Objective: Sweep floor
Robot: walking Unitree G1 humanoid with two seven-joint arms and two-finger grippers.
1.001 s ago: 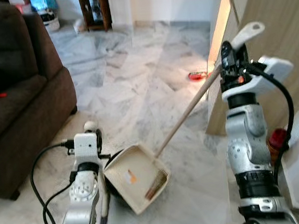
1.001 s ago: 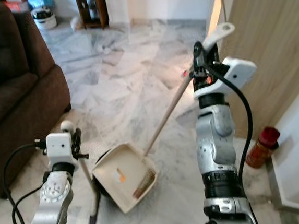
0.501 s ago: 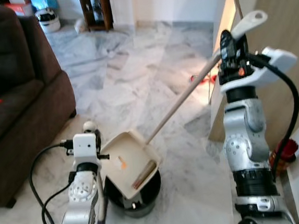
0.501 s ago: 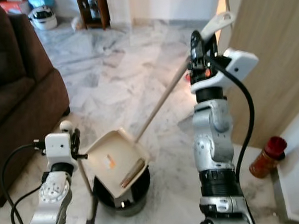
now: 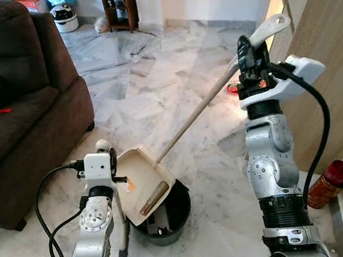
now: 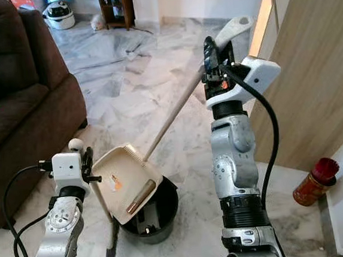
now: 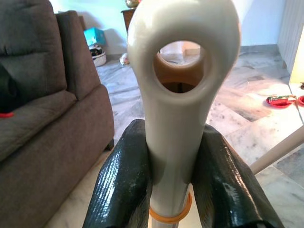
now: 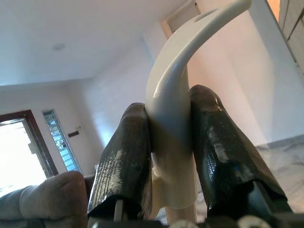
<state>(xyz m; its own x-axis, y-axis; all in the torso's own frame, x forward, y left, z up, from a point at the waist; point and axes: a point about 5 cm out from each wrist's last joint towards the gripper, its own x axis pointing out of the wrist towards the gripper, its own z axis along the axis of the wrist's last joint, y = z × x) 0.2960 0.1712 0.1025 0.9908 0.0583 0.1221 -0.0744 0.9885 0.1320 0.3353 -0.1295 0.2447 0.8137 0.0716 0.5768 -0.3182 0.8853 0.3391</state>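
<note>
A cream dustpan (image 5: 141, 178) hangs tilted over a black bin (image 5: 172, 215) on the marble floor. A brown stick-like piece (image 5: 154, 198) lies at its lower lip, and an orange scrap (image 5: 130, 188) sits higher on the pan. The pan's long handle (image 5: 197, 111) slants up to my right gripper (image 5: 250, 44), which is shut on its cream grip (image 8: 170, 128). At the pan's left, my left gripper (image 5: 109, 159) is shut on the broom's cream handle (image 7: 176, 118). The broom's shaft (image 6: 100, 201) drops to dark bristles (image 5: 123, 252) beside the bin.
A brown sofa (image 5: 19, 106) fills the left side. A wooden panel (image 5: 330, 84) stands on the right, with a red-capped bottle (image 5: 325, 184) at its foot. Red items (image 5: 233, 87) lie on the floor behind the right arm. Open marble floor stretches ahead.
The right gripper moved the dustpan and tipped it steeper over the bin, which has come into sight. The brown piece stayed at the pan's lower lip. The camera shifted.
</note>
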